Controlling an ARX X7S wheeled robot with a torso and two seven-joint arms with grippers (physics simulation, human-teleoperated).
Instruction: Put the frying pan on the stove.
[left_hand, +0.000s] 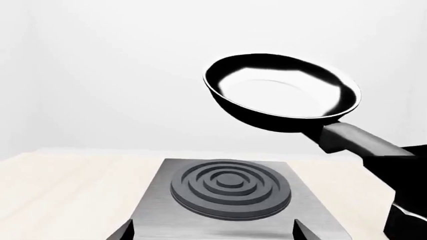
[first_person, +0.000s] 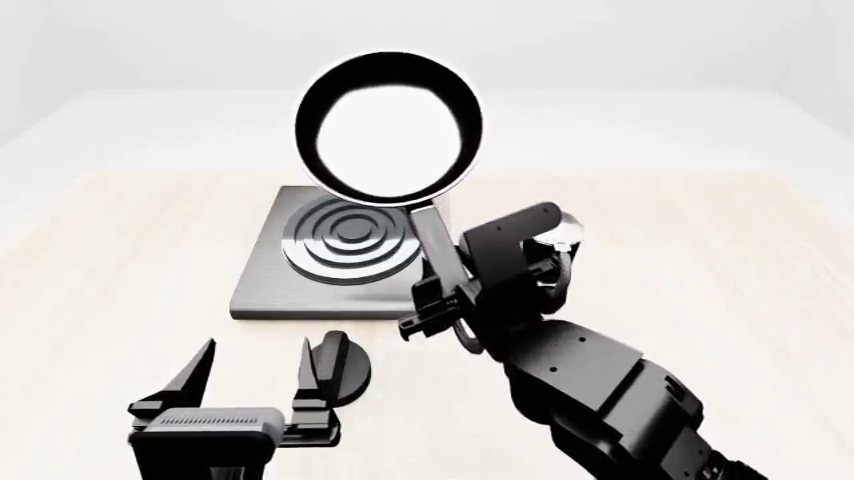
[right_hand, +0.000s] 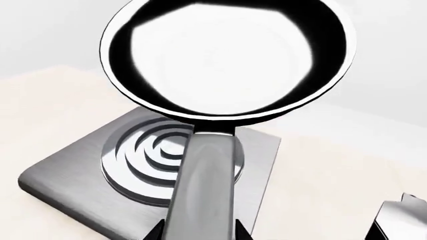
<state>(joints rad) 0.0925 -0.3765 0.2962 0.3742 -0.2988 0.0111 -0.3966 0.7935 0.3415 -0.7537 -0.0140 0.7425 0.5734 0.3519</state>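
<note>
The frying pan (first_person: 387, 125) is glossy black with a bright reflective inside. It hangs in the air above the stove (first_person: 274, 285), a square grey plate with a dark ring burner (first_person: 351, 240). My right gripper (first_person: 434, 290) is shut on the pan's long handle (right_hand: 203, 190). The pan shows raised over the stove in the left wrist view (left_hand: 283, 92) and in the right wrist view (right_hand: 223, 55). My left gripper (first_person: 254, 375) is open and empty in front of the stove's near edge; the left wrist view shows its fingertips (left_hand: 120, 232) wide apart over the plate (left_hand: 153, 215).
A small black round knob (first_person: 350, 365) lies on the light wooden table (first_person: 120, 290) just right of my left gripper. A shiny metal object (right_hand: 400, 220) shows at the right wrist view's edge.
</note>
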